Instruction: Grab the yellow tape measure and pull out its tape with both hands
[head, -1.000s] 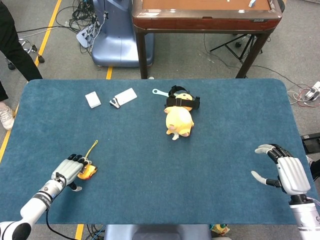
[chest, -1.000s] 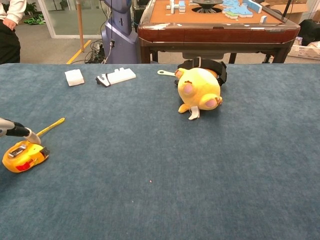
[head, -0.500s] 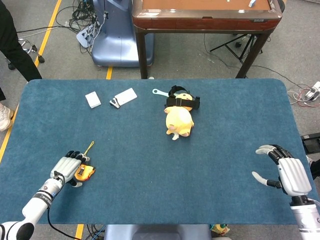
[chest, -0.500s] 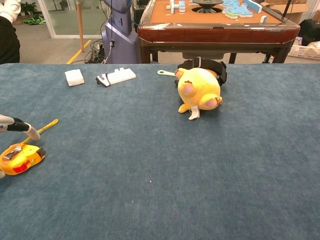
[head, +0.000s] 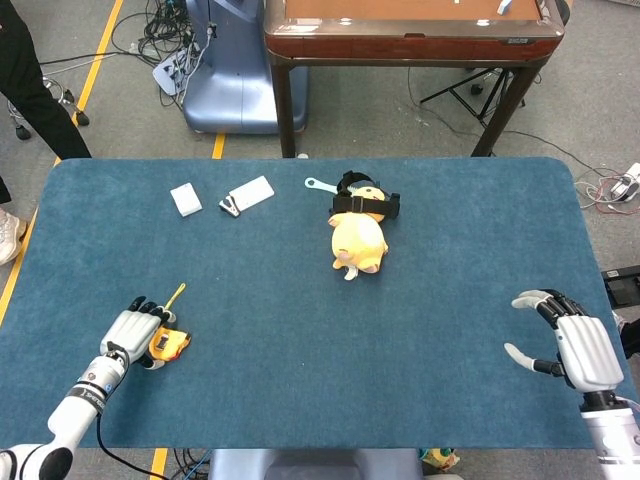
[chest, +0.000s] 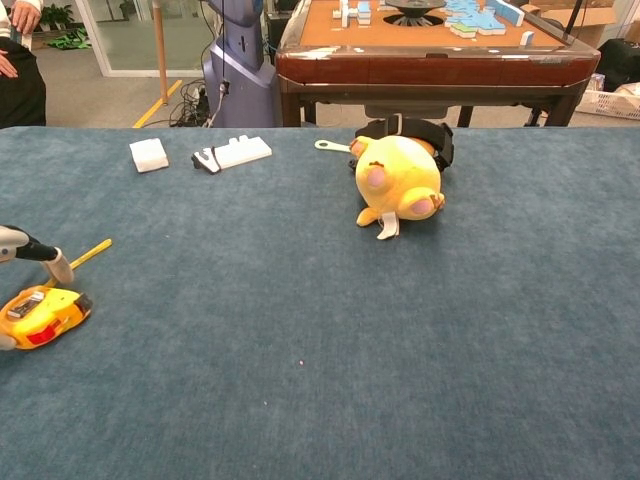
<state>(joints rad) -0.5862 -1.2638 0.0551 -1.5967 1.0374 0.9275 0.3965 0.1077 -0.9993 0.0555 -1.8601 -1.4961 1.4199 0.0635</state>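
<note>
Deep teal-blue felt-like cloth covers the table (head: 300, 300). Tape measure (head: 168, 345) is yellow-orange w/ a red patch & black trim, its short wrist strap (head: 176, 296) plain yellow; both hands, left (head: 128, 333) & right (head: 575, 345), are pale grey w/ black fingers & pale fingertips. Plush toy (head: 358, 240) is yellow w/ pink paw pads & a black strap; small pad (head: 186, 199) and flat block (head: 251, 192) nr the far edge are white.

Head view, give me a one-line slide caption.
Left hand grips the yellow tape measure on the blue table; right hand waits open.

Head view looks steeply down — chest view lower, slanting down — sharing the table (head: 300, 330).
</note>
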